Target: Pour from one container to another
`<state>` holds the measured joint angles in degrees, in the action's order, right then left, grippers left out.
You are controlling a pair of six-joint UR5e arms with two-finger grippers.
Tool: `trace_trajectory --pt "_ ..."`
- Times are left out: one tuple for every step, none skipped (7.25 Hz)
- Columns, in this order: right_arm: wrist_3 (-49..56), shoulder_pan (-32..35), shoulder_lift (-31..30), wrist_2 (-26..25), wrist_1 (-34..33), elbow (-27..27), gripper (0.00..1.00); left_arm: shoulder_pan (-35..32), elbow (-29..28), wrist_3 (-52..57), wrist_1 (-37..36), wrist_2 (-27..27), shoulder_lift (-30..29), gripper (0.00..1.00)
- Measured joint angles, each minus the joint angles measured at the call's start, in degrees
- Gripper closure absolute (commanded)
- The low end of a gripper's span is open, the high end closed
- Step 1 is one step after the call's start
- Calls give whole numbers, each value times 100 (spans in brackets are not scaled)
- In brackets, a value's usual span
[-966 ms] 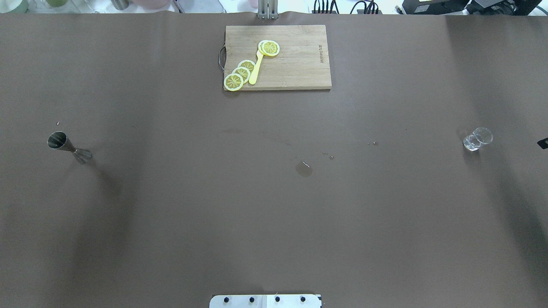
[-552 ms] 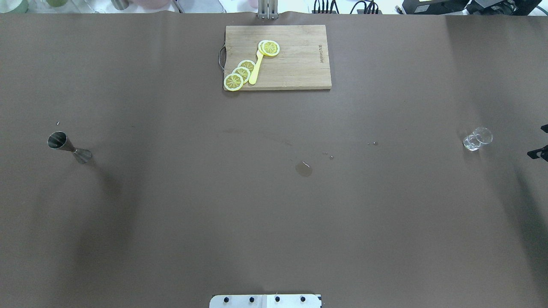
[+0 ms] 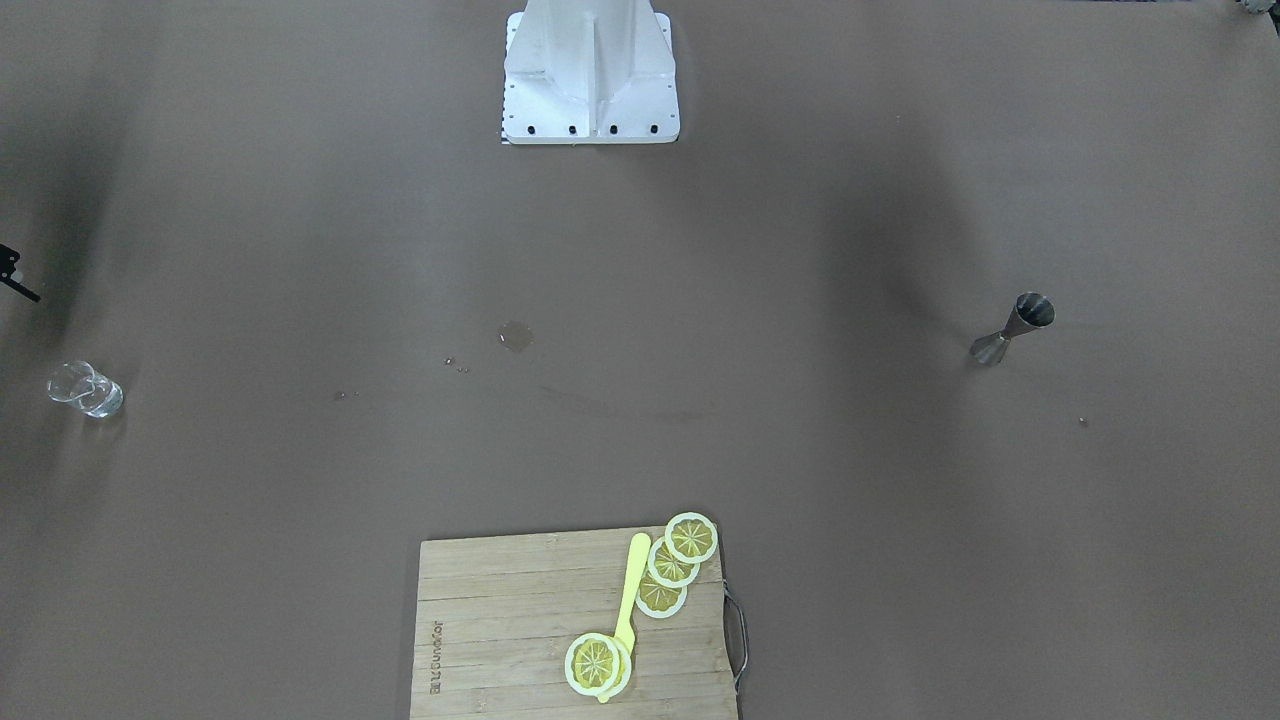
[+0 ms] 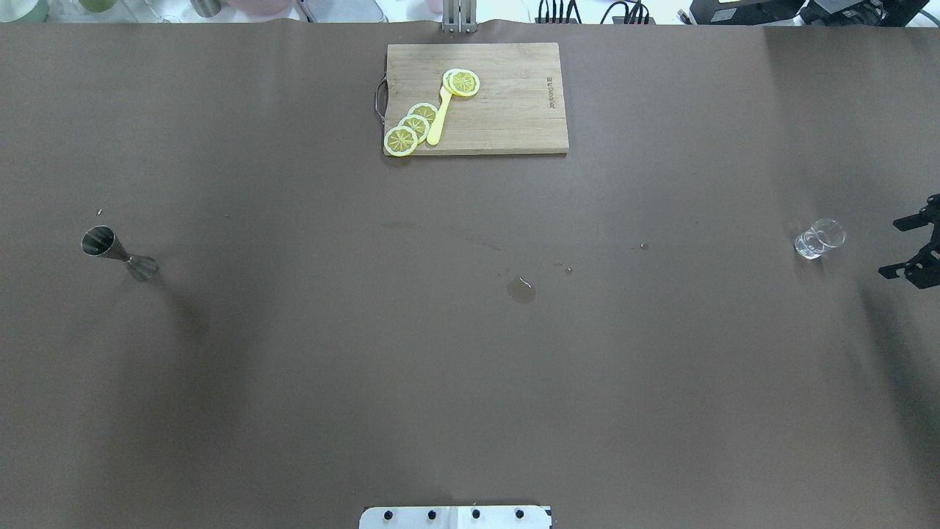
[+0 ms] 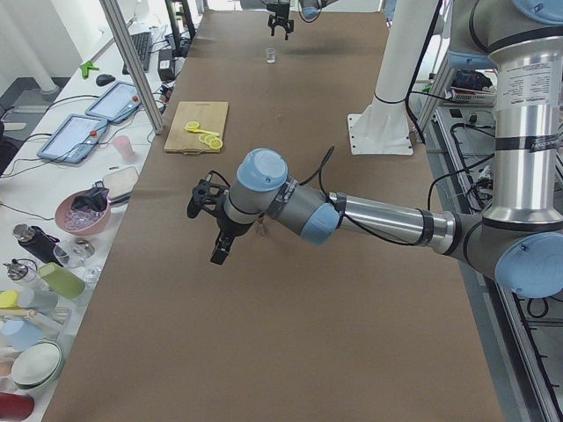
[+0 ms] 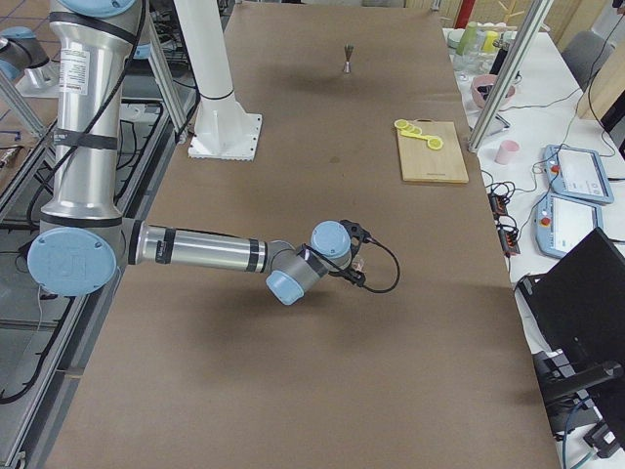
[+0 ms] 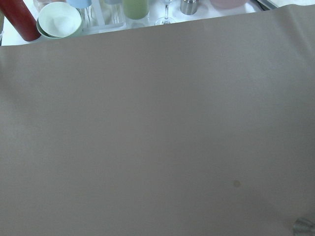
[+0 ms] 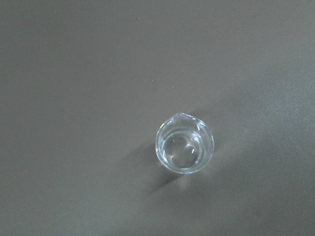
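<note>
Right end effector [image 4: 890, 247] first: its fingers are spread wide with nothing between them, and it hangs over the desk [image 4: 470, 382] at the robot's right end. The small clear glass [image 4: 819, 239] stands upright near it, toward the middle of the desk, not touching it. The right wrist camera looks almost straight down into that glass, a little pouring lip showing on its rim.

Over to the left end effector [image 5: 204, 236]: it shows only in the side view from the left end of the desk. It is held above the brown surface on a long outstretched arm, and its fingers are parted wide.

Further out, the steel jigger [image 4: 117, 252] stands alone at the robot's left end, well apart from the glass, the full stretch of desk between them. Around the middle there's a small wet puddle [image 4: 521, 290] with a few drops beside it. At the far edge sits a wooden cutting board [image 4: 507, 125] carrying yellow lemon slices [image 4: 413, 125].
</note>
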<state>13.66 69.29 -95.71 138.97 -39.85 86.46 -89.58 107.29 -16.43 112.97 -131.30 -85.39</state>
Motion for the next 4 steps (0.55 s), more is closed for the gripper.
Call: trace_trajectory --pt "-215 -76 232 12 42 -208 0 305 329 -460 8 209 37 2" --pt "-312 -150 473 15 86 -410 0 665 644 -950 29 508 97 2" --pt "-366 -196 643 10 171 -535 0 1072 966 -1422 90 978 214 2" --pt "-474 -219 711 -11 369 -624 0 1496 1234 -1871 286 1496 364 2"
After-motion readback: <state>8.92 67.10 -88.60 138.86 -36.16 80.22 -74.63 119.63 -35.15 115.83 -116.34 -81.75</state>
